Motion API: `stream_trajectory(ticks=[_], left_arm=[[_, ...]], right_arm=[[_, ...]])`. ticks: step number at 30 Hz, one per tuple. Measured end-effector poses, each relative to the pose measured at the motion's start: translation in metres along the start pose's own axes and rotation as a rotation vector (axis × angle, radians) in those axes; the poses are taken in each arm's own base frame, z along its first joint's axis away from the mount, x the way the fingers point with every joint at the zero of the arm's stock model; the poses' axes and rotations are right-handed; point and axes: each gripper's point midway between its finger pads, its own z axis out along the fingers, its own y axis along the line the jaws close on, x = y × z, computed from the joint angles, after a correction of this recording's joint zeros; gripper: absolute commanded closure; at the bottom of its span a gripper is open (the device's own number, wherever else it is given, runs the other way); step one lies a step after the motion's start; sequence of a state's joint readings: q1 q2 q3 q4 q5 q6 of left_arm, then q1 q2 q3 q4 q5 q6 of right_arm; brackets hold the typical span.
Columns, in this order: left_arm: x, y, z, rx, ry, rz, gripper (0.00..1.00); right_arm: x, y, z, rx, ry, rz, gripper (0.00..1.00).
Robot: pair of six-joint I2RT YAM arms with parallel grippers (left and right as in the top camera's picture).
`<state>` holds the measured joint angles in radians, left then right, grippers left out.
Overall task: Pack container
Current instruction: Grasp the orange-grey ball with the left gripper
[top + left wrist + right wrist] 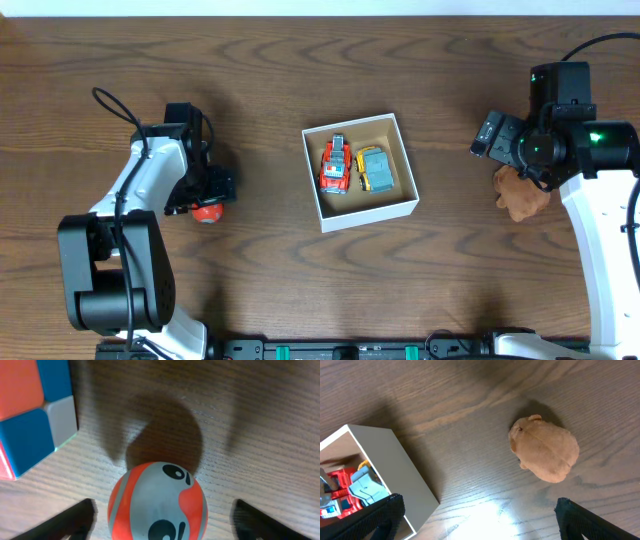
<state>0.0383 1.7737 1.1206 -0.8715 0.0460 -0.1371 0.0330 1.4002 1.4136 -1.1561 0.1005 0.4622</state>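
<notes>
**Left claw** [162, 521]: spread wide and holding nothing. One finger stands on each side of an orange-and-grey ball [157, 502], and counter shows between each finger and the ball. The ball rests on the counter [300, 60] and throws its shadow to the far side. I judge the straddle deliberate: with the ball centred between the fingers, closing them should meet it evenly, not knock it away. A round toy will roll if one finger arrives first.

Just left of the ball in the wrist view lies a block [30, 415] with blue, orange and grey faces. It is close enough that I would watch the left finger's clearance.

**Right claw** [482, 519]: also wide open and empty, hanging above bare counter at the right side. A brown plush toy [545, 455] lies beyond it, apart from both fingers. I read this as a waiting pose near that toy.

**Container** [370, 213]: in the middle of the counter, between the two arms and well apart from the ball. Its white corner shows at the left of the right wrist view. Inside, side by side on the brown floor, are a red car [335, 165] and a yellow-and-teal car [375, 170]. Bare floor remains along the far and near edges.

**Progress (a judgement):** partly packed; the ball, block and plush toy remain outside.
</notes>
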Motion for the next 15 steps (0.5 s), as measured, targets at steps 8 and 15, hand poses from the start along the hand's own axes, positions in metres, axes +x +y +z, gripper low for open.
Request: stream_trajectory(ticks=[8,15], left_arm=[[-0.0011,-0.0002,0.0001,0.001,-0.004,0.006,0.40],[-0.0010,-0.0002,0.0001,0.001,-0.004,0.001,0.71]], right_arm=[[0.0006,-0.0003,0.0000,0.001,0.002,0.000,0.01],[0.0008,-0.0004,0.0000,0.002,0.003,0.000,0.01]])
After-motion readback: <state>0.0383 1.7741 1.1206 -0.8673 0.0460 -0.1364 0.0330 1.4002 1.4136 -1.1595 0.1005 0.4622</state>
